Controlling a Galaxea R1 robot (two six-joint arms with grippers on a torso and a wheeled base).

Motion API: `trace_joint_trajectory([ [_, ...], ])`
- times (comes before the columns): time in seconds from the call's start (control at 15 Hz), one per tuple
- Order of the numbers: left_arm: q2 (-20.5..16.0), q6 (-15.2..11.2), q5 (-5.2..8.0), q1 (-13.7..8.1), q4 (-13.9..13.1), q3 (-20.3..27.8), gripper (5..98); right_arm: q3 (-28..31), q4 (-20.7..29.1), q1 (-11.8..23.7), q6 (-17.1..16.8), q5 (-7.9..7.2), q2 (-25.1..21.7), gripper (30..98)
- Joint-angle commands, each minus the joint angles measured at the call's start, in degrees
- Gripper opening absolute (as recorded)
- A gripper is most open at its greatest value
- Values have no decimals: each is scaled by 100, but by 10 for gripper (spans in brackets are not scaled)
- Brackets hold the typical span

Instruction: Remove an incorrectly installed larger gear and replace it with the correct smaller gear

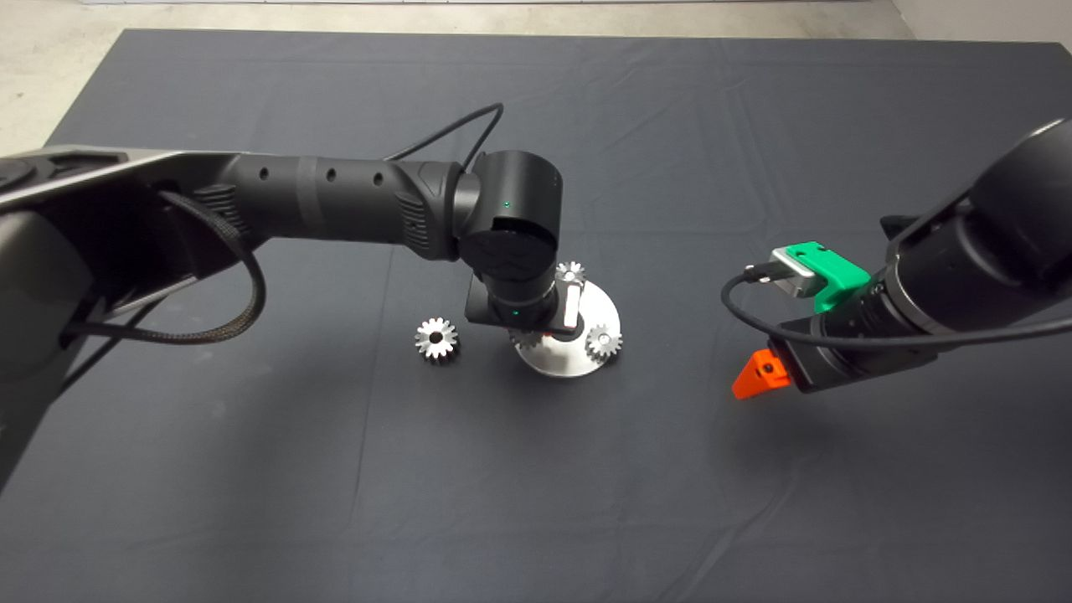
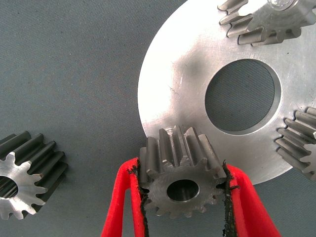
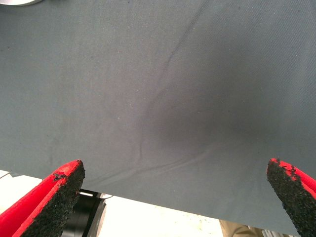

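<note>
Left end effector [image 2: 182,190] first: we see its two red fingers [image 2: 121,207] closed against opposite sides of the smaller gear [image 2: 181,183], black pads pressing its teeth. We see that gear at the rim of a round silvery disc [image 2: 185,74], partly over the disc and partly over the dark mat [image 2: 69,64]; whether it rests on the disc or is held just above it we cannot tell. From the head camera the left arm reaches in over the middle of the counter and its wrist hides most of this gear.

Just beside the disc, toward the counter's left edge, the larger gear [image 1: 436,339] lies flat on the mat, apart from the disc and untouched. Two more small gears [image 1: 603,342] sit on the disc, one at the rim nearer the counter's right edge, the other [image 1: 570,273] at the far rim; the disc has a large round hole [image 2: 242,96] at its centre.

Well apart, near the counter's right edge, we find the right end effector [image 3: 173,192] hovering over bare mat, its fingers spread wide and holding nothing.
</note>
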Motion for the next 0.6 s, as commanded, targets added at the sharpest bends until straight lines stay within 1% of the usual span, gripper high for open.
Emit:
trace_joint_trajectory([
  [0.0,43,27,-64,0,14,-30,237,51,158,143,-1,-420,-17,977],
  [0.53,44,40,-63,0,14,-47,241,42,150,143,-1,-411,1,977],
])
